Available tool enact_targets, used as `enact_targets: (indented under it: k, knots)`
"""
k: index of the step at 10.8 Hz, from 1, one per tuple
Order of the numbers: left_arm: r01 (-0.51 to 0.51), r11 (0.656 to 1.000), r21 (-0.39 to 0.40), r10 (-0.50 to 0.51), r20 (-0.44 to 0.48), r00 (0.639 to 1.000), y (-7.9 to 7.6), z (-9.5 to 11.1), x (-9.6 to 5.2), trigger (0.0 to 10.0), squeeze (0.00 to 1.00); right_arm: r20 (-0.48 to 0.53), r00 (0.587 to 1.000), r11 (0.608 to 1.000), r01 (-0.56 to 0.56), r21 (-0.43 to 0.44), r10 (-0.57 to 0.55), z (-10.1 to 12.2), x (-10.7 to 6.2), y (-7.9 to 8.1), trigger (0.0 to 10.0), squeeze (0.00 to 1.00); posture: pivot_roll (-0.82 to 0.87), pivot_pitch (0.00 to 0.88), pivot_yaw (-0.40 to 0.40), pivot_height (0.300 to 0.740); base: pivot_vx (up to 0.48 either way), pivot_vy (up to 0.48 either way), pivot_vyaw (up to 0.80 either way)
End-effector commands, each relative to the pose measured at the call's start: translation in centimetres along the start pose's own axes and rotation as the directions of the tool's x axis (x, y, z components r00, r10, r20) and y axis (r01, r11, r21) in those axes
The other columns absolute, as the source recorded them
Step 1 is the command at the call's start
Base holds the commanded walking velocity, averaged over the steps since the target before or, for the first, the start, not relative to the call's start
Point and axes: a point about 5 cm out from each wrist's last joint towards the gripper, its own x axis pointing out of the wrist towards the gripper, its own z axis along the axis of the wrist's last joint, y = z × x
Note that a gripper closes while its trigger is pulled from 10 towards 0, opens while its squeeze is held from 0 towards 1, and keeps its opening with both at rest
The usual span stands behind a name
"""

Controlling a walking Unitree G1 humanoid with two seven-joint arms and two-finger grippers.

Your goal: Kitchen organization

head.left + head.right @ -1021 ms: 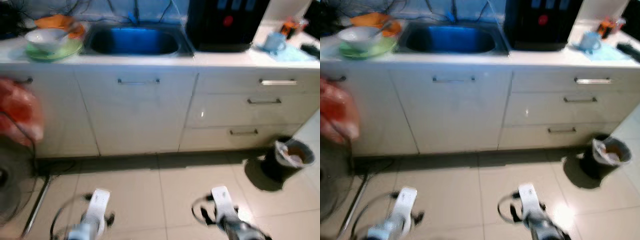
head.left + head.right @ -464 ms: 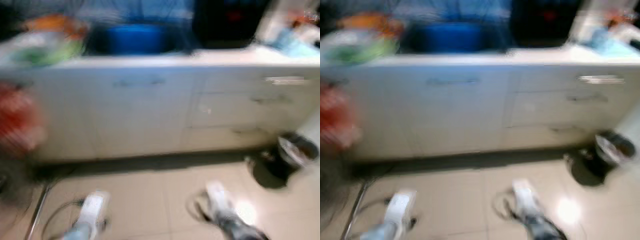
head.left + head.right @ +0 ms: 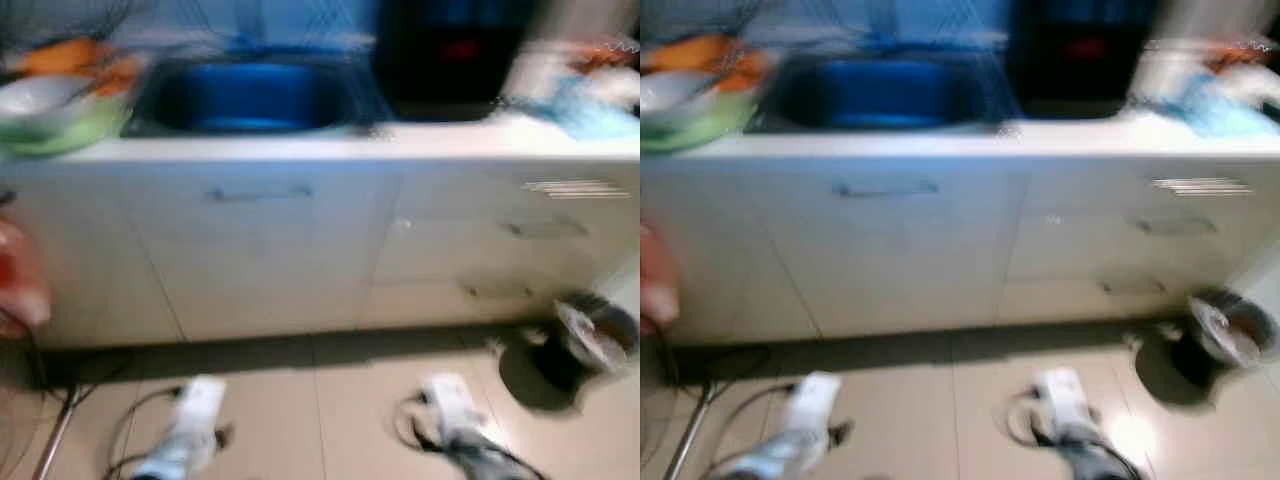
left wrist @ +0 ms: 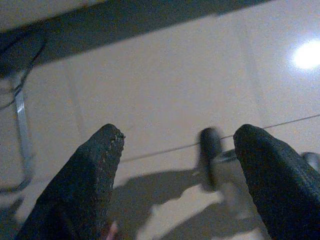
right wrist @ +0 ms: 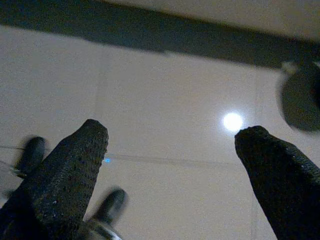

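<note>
Two end effectors hang low over the tiled floor (image 3: pixel 330 400), both idle. Left end effector (image 4: pixel 175 165): fingers spread wide, nothing between them. Right end effector (image 5: pixel 170 165): likewise wide open and empty.

Scene, left to right, blurred by camera motion:
1. Red object (image 3: pixel 18 285) at the left edge; identity cannot be determined.
2. White bowl (image 3: pixel 45 98) on a green plate (image 3: pixel 75 128), resting on the surface (image 3: pixel 330 148).
3. Blue-lit sink (image 3: pixel 245 95).
4. Black appliance (image 3: pixel 450 55).
5. Light-blue items (image 3: pixel 590 100) at the far right of the surface.
6. Small bin (image 3: pixel 580 335) on the floor.

Step in hand, as judged: approach to the cabinets (image 3: pixel 270 250). Next move calls for halting, steadying the view, then raising an arm toward the surface.
</note>
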Motion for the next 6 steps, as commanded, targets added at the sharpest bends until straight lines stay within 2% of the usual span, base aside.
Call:
enact_targets:
  k: [1, 3, 4, 6]
  knots:
    - [0.018, 1.000, 0.000, -0.018, 0.017, 1.000, -0.91, 0.66, 0.12, 10.0, 0.00, -0.024, 0.999, 1.000, 0.026, -0.009, -0.026, -0.87, -0.31, -1.16, 10.0, 0.00, 0.10, 0.000, -0.033, 0.740, 0.428, 0.000, 0.80]
    - [0.017, 1.000, 0.000, -0.017, 0.015, 1.000, -0.90, 0.69, 0.12, 10.0, 0.00, -0.028, 0.999, 1.000, 0.028, -0.010, -0.028, -0.87, -0.31, -1.26, 10.0, 0.00, 0.10, 0.000, -0.033, 0.740, 0.424, 0.000, 0.80]
    - [0.015, 1.000, -0.001, -0.015, 0.014, 1.000, -0.87, 0.68, 0.12, 10.0, 0.00, -0.029, 0.999, 1.000, 0.029, -0.001, -0.029, -0.89, -0.31, -1.27, 10.0, 0.00, 0.10, 0.000, -0.033, 0.740, 0.307, 0.000, 0.51]
    - [0.013, 1.000, -0.021, -0.012, 0.044, 0.999, -0.86, 0.78, 0.09, 10.0, 0.00, -0.007, 0.999, 0.999, 0.035, 0.041, -0.035, -0.51, -0.29, -1.55, 10.0, 0.00, 0.10, 0.000, -0.027, 0.740, 0.000, 0.000, 0.00]
